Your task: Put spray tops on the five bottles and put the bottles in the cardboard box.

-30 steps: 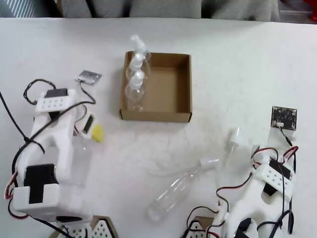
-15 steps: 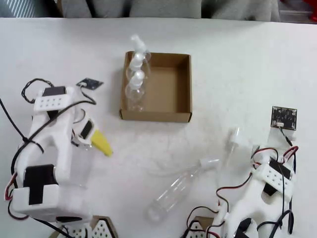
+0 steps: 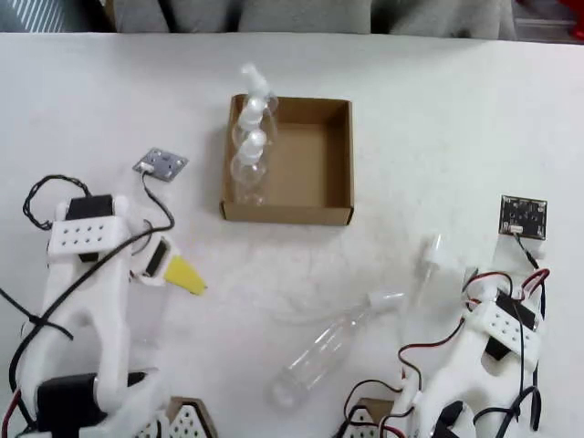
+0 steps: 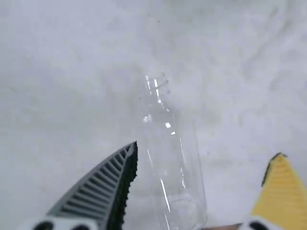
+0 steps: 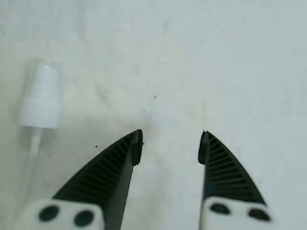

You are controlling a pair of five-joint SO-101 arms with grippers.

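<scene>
An uncapped clear bottle [image 4: 168, 158] lies between the spread grey and yellow fingers of my left gripper [image 4: 206, 149], its open neck pointing away from the wrist. In the high view that gripper [image 3: 173, 274] is at the table's left, near the front. The cardboard box [image 3: 333, 155] holds capped bottles [image 3: 249, 151] along its left wall. Another clear bottle [image 3: 319, 358] with a spray top lies in front of the box. A loose spray top [image 3: 429, 255] lies to its right. My right gripper [image 5: 170, 141] is open over bare table beside this spray top [image 5: 41, 100].
A small metal plate on a wire [image 3: 162, 164] lies left of the box. A dark circuit board [image 3: 524, 216] sits at the right. The right arm's body [image 3: 493, 338] fills the front right corner. The box's right half is bare.
My left gripper has opened, its yellow finger swinging outward. The left arm has drawn back toward the table's front edge. The right arm, box and loose parts have not moved.
</scene>
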